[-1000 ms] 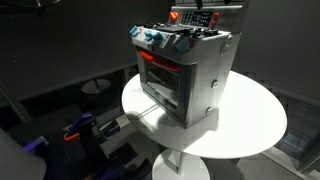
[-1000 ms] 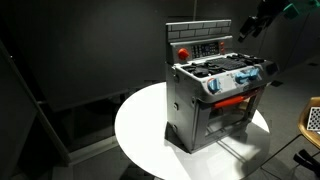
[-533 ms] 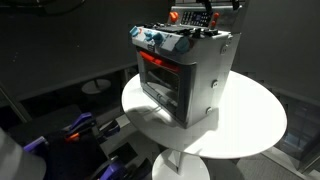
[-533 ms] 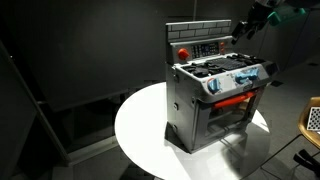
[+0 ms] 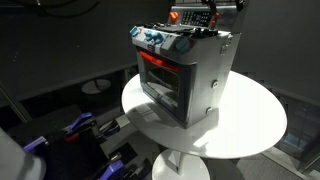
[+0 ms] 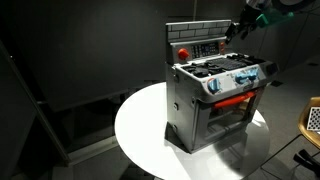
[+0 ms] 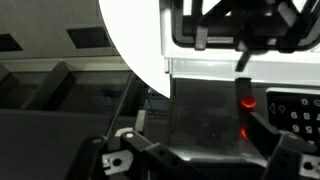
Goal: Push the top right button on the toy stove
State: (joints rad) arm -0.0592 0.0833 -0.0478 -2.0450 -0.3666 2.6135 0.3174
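Note:
The toy stove [image 5: 185,75] is a silver-grey box with a red door handle and blue and red knobs along its front top. It stands on a round white table [image 5: 250,125] and shows in both exterior views [image 6: 215,95]. Its grey back panel [image 6: 205,40] carries a red button [image 6: 183,52] and a dark key panel. My gripper [image 6: 238,28] hovers just beside the back panel's upper corner, also seen at the top of an exterior view [image 5: 215,8]. In the wrist view the fingers [image 7: 198,140] stand apart, with a glowing red button [image 7: 245,100] ahead.
The table edge [image 6: 140,130] curves round the stove with bare white surface on every side. Blue and black equipment [image 5: 80,130] sits low beside the table. A light mesh object [image 6: 312,118] stands at the frame edge. The surroundings are dark.
My gripper has moved closer to the stove's back panel, drifting sideways and slightly down toward its upper corner. The stove has not moved.

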